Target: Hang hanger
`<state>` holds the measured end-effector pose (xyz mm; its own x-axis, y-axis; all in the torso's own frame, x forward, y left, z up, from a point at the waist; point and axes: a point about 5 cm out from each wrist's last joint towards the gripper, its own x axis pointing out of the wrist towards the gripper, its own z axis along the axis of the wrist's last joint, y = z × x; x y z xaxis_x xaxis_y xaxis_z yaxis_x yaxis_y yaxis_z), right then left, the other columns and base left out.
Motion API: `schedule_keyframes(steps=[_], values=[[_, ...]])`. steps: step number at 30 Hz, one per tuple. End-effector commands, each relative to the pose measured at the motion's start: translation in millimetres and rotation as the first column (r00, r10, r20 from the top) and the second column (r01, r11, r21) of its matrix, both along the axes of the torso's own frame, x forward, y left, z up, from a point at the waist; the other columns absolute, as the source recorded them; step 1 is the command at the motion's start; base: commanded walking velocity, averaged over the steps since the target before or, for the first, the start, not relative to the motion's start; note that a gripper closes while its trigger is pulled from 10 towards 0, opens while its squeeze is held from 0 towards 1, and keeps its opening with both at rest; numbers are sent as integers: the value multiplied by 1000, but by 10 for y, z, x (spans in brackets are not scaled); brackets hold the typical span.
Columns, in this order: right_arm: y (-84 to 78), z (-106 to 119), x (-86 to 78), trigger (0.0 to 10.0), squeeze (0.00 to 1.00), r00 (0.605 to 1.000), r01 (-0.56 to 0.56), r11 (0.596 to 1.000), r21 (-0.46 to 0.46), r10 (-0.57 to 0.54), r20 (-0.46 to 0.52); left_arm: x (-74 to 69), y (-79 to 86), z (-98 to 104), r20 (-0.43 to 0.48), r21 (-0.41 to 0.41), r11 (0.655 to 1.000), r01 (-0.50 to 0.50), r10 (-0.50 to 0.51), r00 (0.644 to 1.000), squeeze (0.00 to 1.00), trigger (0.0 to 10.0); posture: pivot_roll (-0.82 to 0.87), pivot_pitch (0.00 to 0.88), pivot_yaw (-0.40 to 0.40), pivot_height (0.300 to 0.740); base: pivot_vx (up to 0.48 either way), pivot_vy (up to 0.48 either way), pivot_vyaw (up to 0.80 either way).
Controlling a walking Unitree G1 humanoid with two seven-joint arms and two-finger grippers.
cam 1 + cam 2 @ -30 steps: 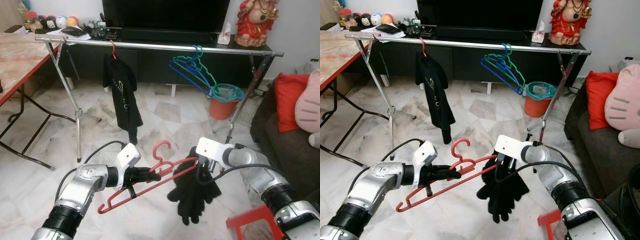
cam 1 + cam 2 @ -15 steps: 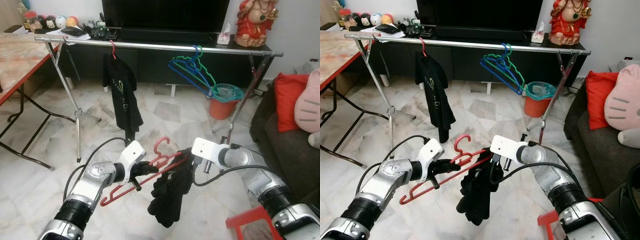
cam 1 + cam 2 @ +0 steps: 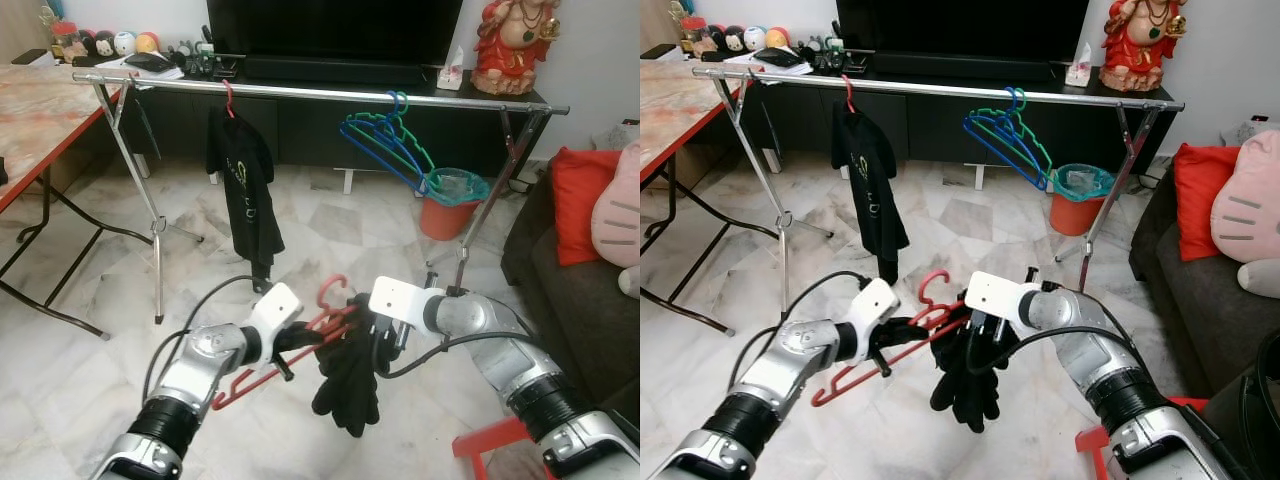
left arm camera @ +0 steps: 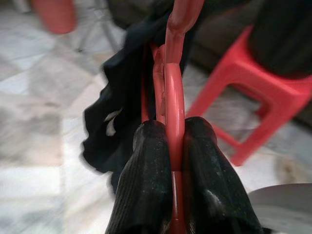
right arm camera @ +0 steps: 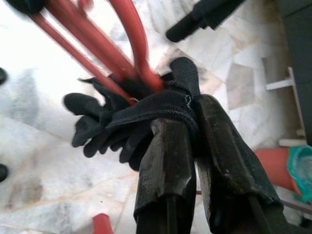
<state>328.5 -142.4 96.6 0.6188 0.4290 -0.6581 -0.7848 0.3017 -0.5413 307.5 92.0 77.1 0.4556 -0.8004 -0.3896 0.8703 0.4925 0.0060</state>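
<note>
A red hanger (image 3: 300, 340) is held low over the marble floor, its hook pointing up. My left gripper (image 3: 305, 338) is shut on the red hanger (image 4: 173, 97) near its middle. A black garment (image 3: 348, 375) droops from the hanger's right end. My right gripper (image 3: 382, 330) is shut on the black garment (image 5: 161, 109) at its top edge, close beside the hanger bars. A silver clothes rail (image 3: 320, 93) stands farther ahead, across the room.
On the rail hang a black shirt (image 3: 243, 180) on a red hanger and several blue and green hangers (image 3: 390, 140). An orange bin (image 3: 447, 205) stands behind it. A red stool (image 3: 495, 445) is at lower right, a sofa (image 3: 575, 270) on the right, a table (image 3: 40, 120) on the left.
Both grippers have drawn closer together and a little forward. The black garment, spread lower and to the left half a second ago, now hangs bunched under the hanger's right end.
</note>
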Motion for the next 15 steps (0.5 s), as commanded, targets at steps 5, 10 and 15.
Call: schedule_keyframes(steps=[5, 10, 15], values=[[135, 94, -45, 10000, 0, 997, -80, 996, 32, 80, 15, -63, -128, 145, -27, -108, 985, 131, -135, 991, 0, 10000, -25, 0, -45, 740, 0, 0, 0], [145, 92, -48, 10000, 0, 997, -77, 997, 33, 76, 12, -40, -116, 137, -13, -92, 989, 114, -116, 993, 0, 10000, -24, 0, -45, 740, 0, 0, 0], [221, 147, -64, 10000, 0, 995, -101, 993, 60, 100, 21, -90, -184, 120, -68, -144, 978, 151, -162, 985, 0, 10000, -27, 0, -42, 740, 0, 0, 0]])
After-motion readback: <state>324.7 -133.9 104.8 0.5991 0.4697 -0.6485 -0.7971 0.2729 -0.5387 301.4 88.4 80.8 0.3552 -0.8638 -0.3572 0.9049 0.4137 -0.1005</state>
